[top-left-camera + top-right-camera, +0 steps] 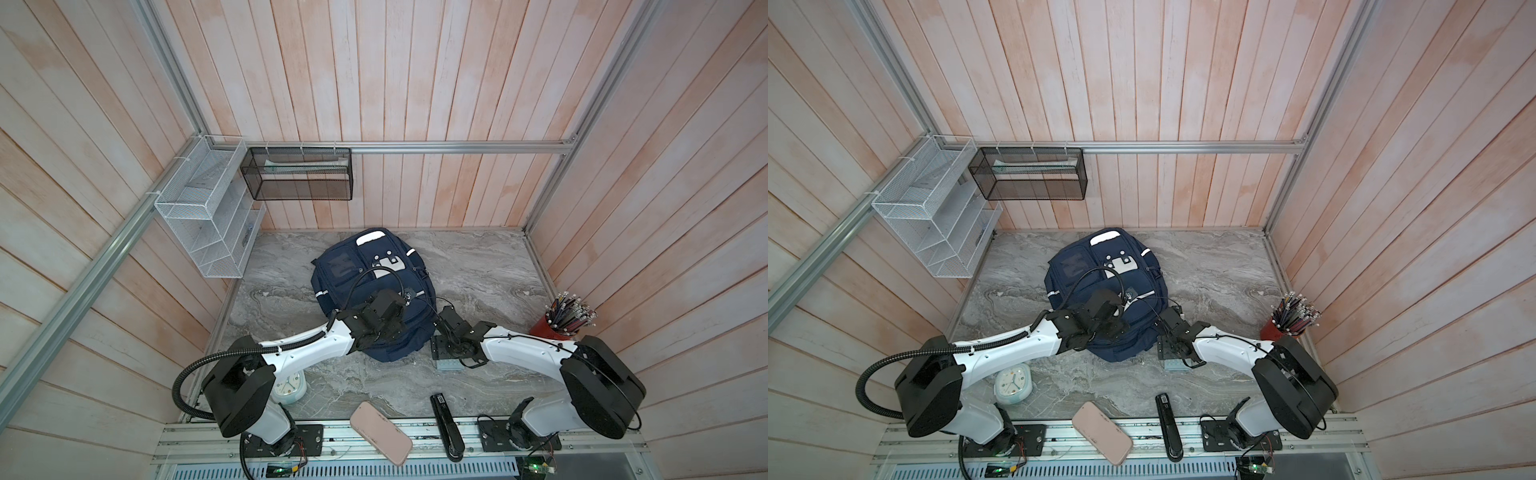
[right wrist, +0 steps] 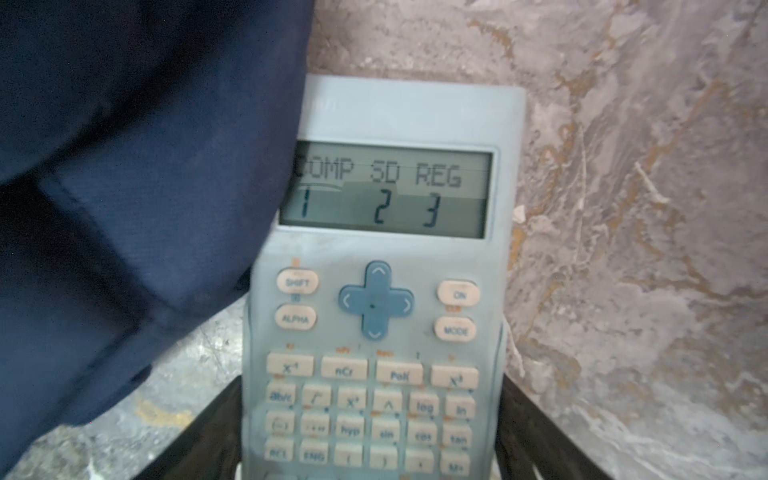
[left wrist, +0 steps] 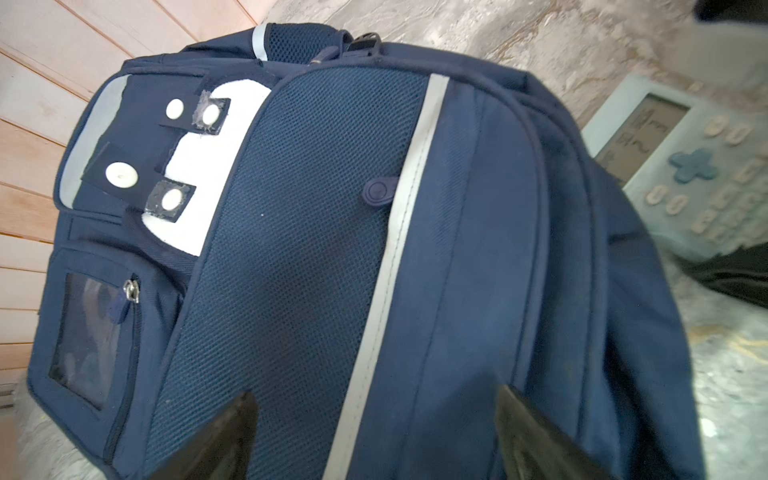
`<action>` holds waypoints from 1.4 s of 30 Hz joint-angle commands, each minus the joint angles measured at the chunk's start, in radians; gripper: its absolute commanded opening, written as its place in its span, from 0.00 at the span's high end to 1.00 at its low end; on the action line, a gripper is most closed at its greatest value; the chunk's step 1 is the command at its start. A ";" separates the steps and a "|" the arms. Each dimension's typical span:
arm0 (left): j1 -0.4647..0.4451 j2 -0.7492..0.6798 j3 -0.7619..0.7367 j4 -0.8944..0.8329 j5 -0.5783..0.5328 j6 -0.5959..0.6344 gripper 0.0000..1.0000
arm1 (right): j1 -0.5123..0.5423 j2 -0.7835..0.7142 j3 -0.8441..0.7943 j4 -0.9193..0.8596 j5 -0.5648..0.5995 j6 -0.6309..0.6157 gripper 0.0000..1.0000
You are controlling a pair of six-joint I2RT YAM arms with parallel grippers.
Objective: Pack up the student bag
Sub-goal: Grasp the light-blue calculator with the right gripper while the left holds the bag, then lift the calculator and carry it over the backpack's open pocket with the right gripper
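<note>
Evidently for pickup, right gripper (image 2: 372,386) straddles the pale-blue plastic calculator (image 2: 386,291), grip unclear; left gripper (image 3: 376,392) gapes over the navy fabric student bag (image 1: 374,266).

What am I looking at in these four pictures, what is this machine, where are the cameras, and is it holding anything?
It is a robot with a left arm and a right arm, both white and black, working at a grey marble-patterned tabletop. Two pictures look down from overhead. The other two come from a camera on each arm's wrist. A large navy-blue fabric backpack lies in the middle. Also there, in a top view: a pale-green alarm clock, a pink oblong case, a black stapler and a red cup of pencils. The left gripper stands open over the backpack, holding nothing. The right gripper straddles a light-blue plastic calculator lying beside the backpack. Whether it grips it, I cannot tell.
</note>
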 commanded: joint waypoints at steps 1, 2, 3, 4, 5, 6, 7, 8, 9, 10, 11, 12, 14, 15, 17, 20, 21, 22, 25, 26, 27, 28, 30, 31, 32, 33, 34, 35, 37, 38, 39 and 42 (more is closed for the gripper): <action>-0.006 -0.023 -0.005 0.019 0.036 0.006 0.08 | -0.019 0.057 -0.064 -0.044 -0.051 -0.006 0.16; -0.006 -0.009 0.004 0.000 0.027 0.008 0.08 | -0.019 0.059 -0.066 -0.041 -0.051 -0.006 0.16; -0.006 0.008 0.013 -0.017 0.000 0.007 0.08 | -0.021 0.060 -0.067 -0.038 -0.055 -0.007 0.16; -0.005 0.024 0.026 -0.039 -0.010 0.007 0.08 | -0.021 0.062 -0.068 -0.038 -0.055 -0.008 0.16; -0.005 0.043 0.034 -0.052 -0.014 0.008 0.09 | -0.021 0.060 -0.070 -0.035 -0.055 -0.007 0.15; -0.005 0.055 0.030 -0.043 -0.015 0.015 0.09 | -0.021 0.060 -0.074 -0.033 -0.056 -0.007 0.14; -0.006 0.063 0.027 -0.035 0.001 0.026 0.09 | -0.021 0.059 -0.075 -0.028 -0.055 -0.007 0.14; -0.006 0.070 0.023 -0.022 0.006 0.030 0.09 | -0.022 0.058 -0.079 -0.026 -0.056 -0.006 0.13; -0.005 0.080 0.021 -0.007 -0.016 0.028 0.09 | -0.022 0.059 -0.078 -0.024 -0.056 -0.006 0.13; -0.003 0.090 0.027 -0.003 -0.040 0.025 0.09 | -0.022 0.059 -0.079 -0.024 -0.057 -0.006 0.13; 0.001 0.104 0.040 -0.008 -0.061 0.021 0.10 | -0.022 0.057 -0.080 -0.023 -0.057 -0.007 0.14; 0.009 0.117 0.056 -0.015 -0.072 0.011 0.14 | -0.022 0.054 -0.083 -0.022 -0.056 -0.007 0.16; 0.025 0.138 0.096 -0.027 -0.092 -0.021 0.34 | -0.025 0.049 -0.089 -0.016 -0.057 -0.009 0.21; 0.030 0.146 0.119 -0.040 -0.087 -0.032 0.52 | -0.027 0.048 -0.090 -0.015 -0.059 -0.011 0.24; 0.034 0.158 0.158 -0.066 -0.064 -0.051 0.81 | -0.031 0.046 -0.089 -0.015 -0.064 -0.019 0.29; 0.037 0.161 0.205 -0.095 -0.037 -0.090 0.99 | -0.034 0.014 -0.086 -0.016 -0.056 -0.024 0.34; 0.038 0.157 0.217 -0.101 -0.034 -0.110 1.00 | -0.040 -0.007 -0.084 -0.019 -0.051 -0.027 0.36; 0.040 0.151 0.231 -0.110 -0.029 -0.133 1.00 | -0.045 -0.039 -0.083 -0.021 -0.043 -0.031 0.39; 0.055 0.114 0.250 -0.108 0.047 -0.175 1.00 | -0.073 -0.132 -0.081 -0.023 -0.032 -0.048 0.45; 0.062 0.103 0.253 -0.103 0.071 -0.182 1.00 | -0.081 -0.158 -0.079 -0.025 -0.026 -0.052 0.46; 0.070 0.088 0.256 -0.097 0.086 -0.198 1.00 | -0.088 -0.196 -0.074 -0.031 -0.019 -0.057 0.48; 0.075 0.077 0.258 -0.093 0.106 -0.211 1.00 | -0.095 -0.225 -0.069 -0.036 -0.011 -0.062 0.49; 0.088 0.054 0.259 -0.079 0.160 -0.224 1.00 | -0.101 -0.279 -0.056 -0.043 0.004 -0.074 0.50; 0.091 0.049 0.259 -0.071 0.172 -0.229 1.00 | -0.101 -0.302 -0.050 -0.046 0.011 -0.081 0.50; 0.091 0.047 0.259 -0.067 0.179 -0.234 1.00 | -0.101 -0.324 -0.041 -0.042 0.016 -0.086 0.50; 0.090 0.049 0.263 -0.065 0.187 -0.241 1.00 | -0.101 -0.340 -0.028 -0.030 0.007 -0.099 0.50; 0.091 0.056 0.269 -0.068 0.196 -0.251 1.00 | -0.102 -0.348 -0.010 -0.021 -0.001 -0.107 0.50; 0.092 0.062 0.279 -0.073 0.208 -0.270 1.00 | -0.102 -0.347 0.019 -0.012 -0.025 -0.110 0.50; 0.092 0.076 0.307 -0.078 0.234 -0.314 1.00 | -0.103 -0.314 0.091 0.014 -0.105 -0.119 0.50; 0.094 0.082 0.327 -0.083 0.240 -0.347 1.00 | -0.102 -0.282 0.129 0.034 -0.154 -0.116 0.49; 0.095 0.083 0.348 -0.085 0.247 -0.374 1.00 | -0.101 -0.240 0.171 0.056 -0.202 -0.123 0.49; 0.104 0.081 0.400 -0.085 0.266 -0.444 1.00 | -0.098 -0.108 0.298 0.076 -0.286 -0.131 0.49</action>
